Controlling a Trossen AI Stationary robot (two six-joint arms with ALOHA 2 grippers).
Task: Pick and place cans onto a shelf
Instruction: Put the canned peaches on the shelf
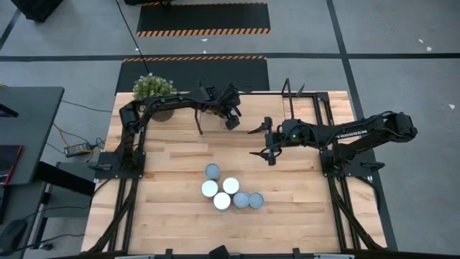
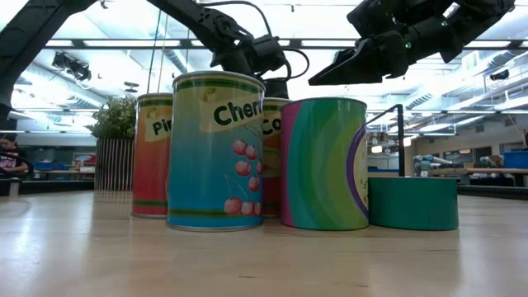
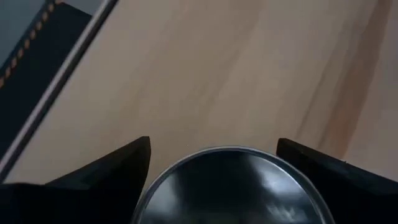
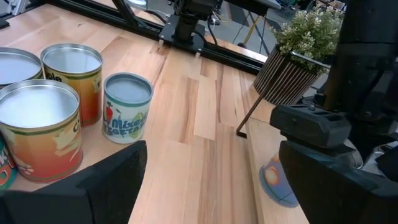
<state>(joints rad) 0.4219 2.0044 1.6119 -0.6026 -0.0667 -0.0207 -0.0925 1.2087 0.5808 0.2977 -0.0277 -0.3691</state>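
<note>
**Left end effector holds a can at the shelf; right one hangs released**

The left end effector (image 1: 231, 117) sits in the upper centre of the high view, over the shelf (image 1: 302, 108) at the far edge of the counter (image 1: 172, 216). Its wrist picture shows the two dark fingers (image 3: 112, 171) spread wide, one to each side of a round metal can top (image 3: 233, 186) that fills the gap between them, so it is grasping that held can. Pale wood lies beyond the rim.

The right end effector (image 1: 263, 140) hangs right of centre, above bare counter, its fingers (image 4: 93, 180) well apart and holding nothing.

Six cans (image 1: 224, 191) stand clustered in the lower middle of the high view, several touching. In the low view a cherry-labelled can (image 2: 216, 148) stands foremost. A potted plant (image 1: 153, 90) occupies the upper left corner of the counter.
</note>
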